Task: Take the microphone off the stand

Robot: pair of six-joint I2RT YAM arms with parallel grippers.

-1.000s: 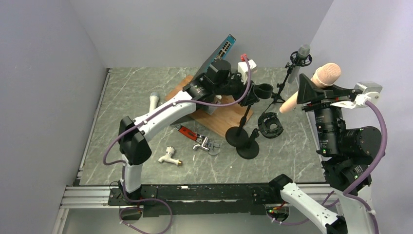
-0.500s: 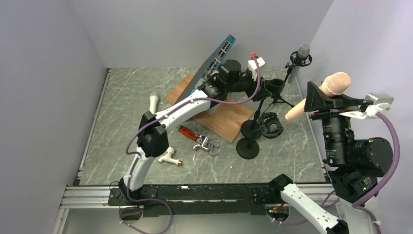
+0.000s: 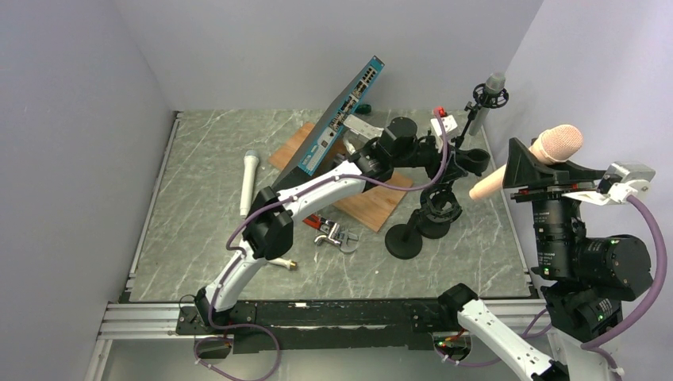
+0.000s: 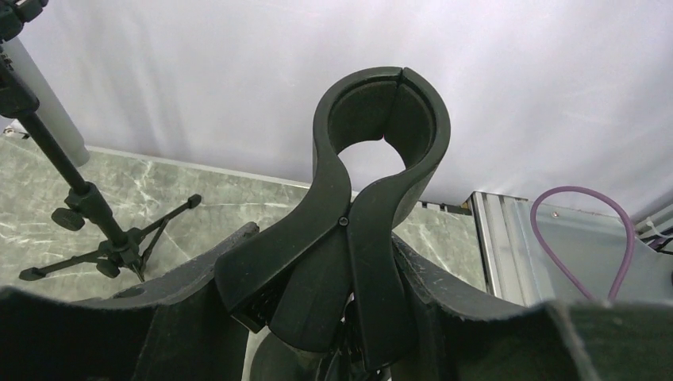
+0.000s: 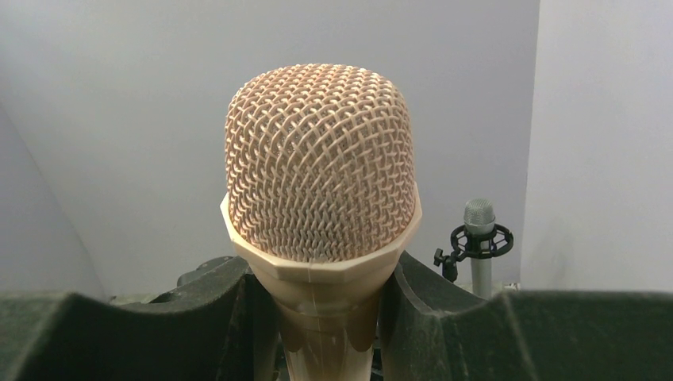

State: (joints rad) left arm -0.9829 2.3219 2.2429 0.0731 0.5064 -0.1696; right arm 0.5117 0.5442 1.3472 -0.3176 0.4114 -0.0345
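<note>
The pink-beige microphone (image 3: 548, 148) is clear of the stand and held up at the right side by my right gripper (image 3: 525, 168), which is shut on its body. In the right wrist view its mesh head (image 5: 321, 167) rises between my fingers (image 5: 198, 317). The black stand's spring clip (image 3: 474, 161) is empty. My left gripper (image 3: 454, 159) is shut on the clip's handles. The left wrist view shows the clip's open ring (image 4: 381, 119) above my gripper (image 4: 333, 294). The stand's round base (image 3: 403, 240) sits on the table below.
A blue network switch (image 3: 343, 109) leans on a wooden board (image 3: 373, 202). A white microphone (image 3: 248, 181) lies at the left. A grey microphone on a tripod (image 3: 487, 97) stands at the back right. A red-handled tool (image 3: 324, 228) and a black ring mount (image 3: 441, 209) lie near the stand base.
My left gripper has moved right with the clip in it, dragging the stand top along. My right gripper has carried the microphone only slightly further right.
</note>
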